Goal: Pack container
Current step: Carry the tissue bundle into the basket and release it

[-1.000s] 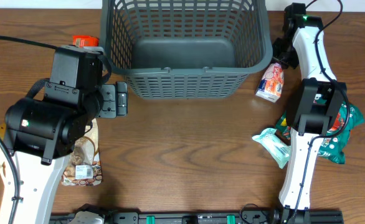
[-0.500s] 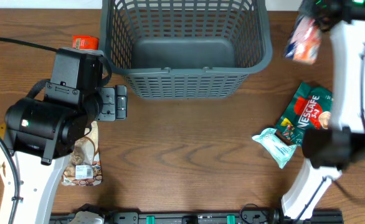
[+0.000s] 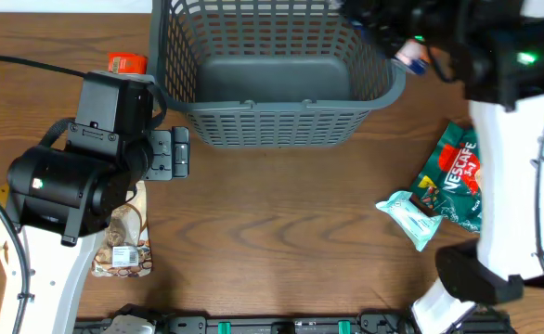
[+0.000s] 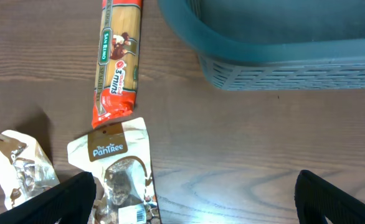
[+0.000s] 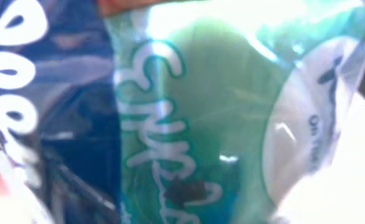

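The large dark grey rectangular plastic container [image 3: 277, 125] with slotted lattice sides is located upright at the far centre of the brown wooden desk [image 3: 281, 223], and its solid bottom is exposed to the overhead camera. The right end effector [image 3: 402, 44] is positioned above the right rim of the container and is closed on a glossy snack packet [image 3: 409, 58] printed in white, orange and blue. Contact between the packet and the rim cannot be determined. The right wrist view is filled by blurred green, blue and clear packet film, so the fingers are hidden there.

The left end effector [image 3: 177, 150] is positioned beside the front left corner of the container. Its fingertips [image 4: 64, 202] are spread wide apart and nothing is gripped between them.

In the left wrist view, a long red and orange pasta packet [image 4: 117, 59] is laid near the container wall, its lower end meeting a white and brown PanTree pouch [image 4: 117, 180]. A crumpled white pouch [image 4: 17, 168] is laid just to one side. At the right of the desk, a green Nescafe bag [image 3: 458, 172] is touched by a pale mint packet [image 3: 407, 218]
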`<state>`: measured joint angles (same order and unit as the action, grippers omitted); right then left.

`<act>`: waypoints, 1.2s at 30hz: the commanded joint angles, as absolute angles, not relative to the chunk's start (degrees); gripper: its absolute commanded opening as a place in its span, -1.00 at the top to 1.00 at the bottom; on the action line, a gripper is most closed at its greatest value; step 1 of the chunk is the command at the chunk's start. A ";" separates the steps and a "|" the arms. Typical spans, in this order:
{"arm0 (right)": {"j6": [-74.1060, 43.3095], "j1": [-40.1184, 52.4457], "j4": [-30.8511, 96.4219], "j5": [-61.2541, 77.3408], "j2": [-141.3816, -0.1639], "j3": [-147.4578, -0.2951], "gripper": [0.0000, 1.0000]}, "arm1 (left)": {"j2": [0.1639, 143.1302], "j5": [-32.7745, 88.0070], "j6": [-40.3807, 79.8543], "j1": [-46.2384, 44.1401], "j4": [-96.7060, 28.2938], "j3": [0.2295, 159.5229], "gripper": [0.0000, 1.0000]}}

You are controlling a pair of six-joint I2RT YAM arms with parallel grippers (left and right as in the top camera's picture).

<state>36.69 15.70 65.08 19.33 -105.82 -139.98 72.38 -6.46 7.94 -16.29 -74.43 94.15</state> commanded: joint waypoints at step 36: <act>43.42 18.72 63.79 28.86 -121.10 -139.94 -0.99 | 72.71 -6.92 8.91 -16.43 -74.59 93.82 -0.85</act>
